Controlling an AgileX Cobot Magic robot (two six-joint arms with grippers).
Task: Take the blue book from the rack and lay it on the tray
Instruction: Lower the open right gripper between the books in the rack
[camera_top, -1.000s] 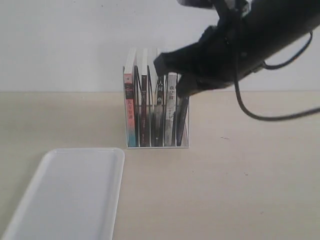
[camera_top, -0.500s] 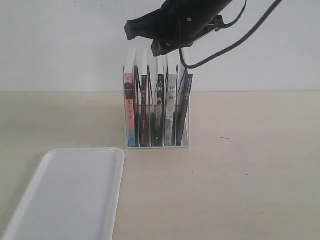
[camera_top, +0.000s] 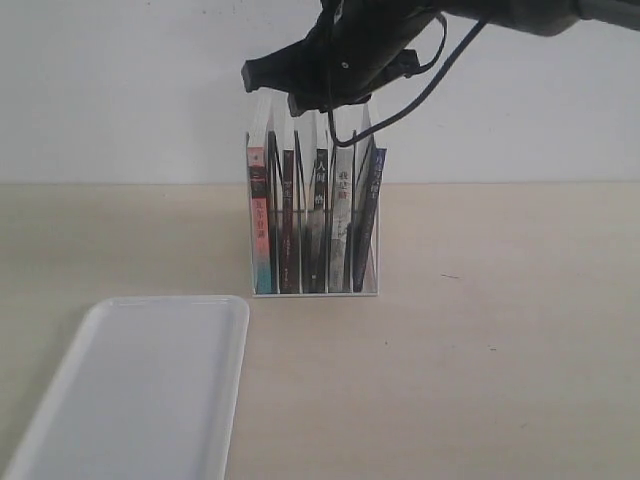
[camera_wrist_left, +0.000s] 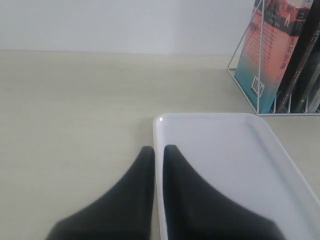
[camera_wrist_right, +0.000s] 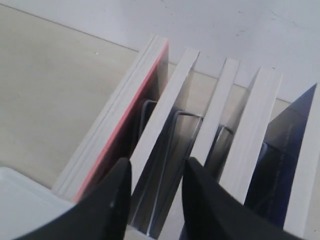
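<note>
The white wire rack (camera_top: 315, 292) stands upright mid-table with several books in it. The blue book (camera_top: 369, 215) is the rightmost one and leans slightly; its dark blue cover (camera_wrist_right: 280, 165) shows in the right wrist view. My right gripper (camera_top: 275, 90) hovers open just above the tops of the left-hand books. Seen from the wrist, the right gripper (camera_wrist_right: 156, 172) straddles the page edge of the second book from the left, several slots from the blue book. The white tray (camera_top: 150, 390) lies at the front left. My left gripper (camera_wrist_left: 156, 150) is shut, hanging over the tray's rim (camera_wrist_left: 159, 120).
A pink-and-teal book (camera_top: 260, 220) fills the rack's left end, with black-spined and pale grey-spined books between it and the blue one. The rack's wires (camera_wrist_right: 187, 115) show between the books. The right arm's cable (camera_top: 440, 75) loops above the rack. A white wall stands behind.
My right arm has swung toward the wall and leftward, from in front of the rack's right end to above its left-hand books. The books, rack and tray have not moved.
</note>
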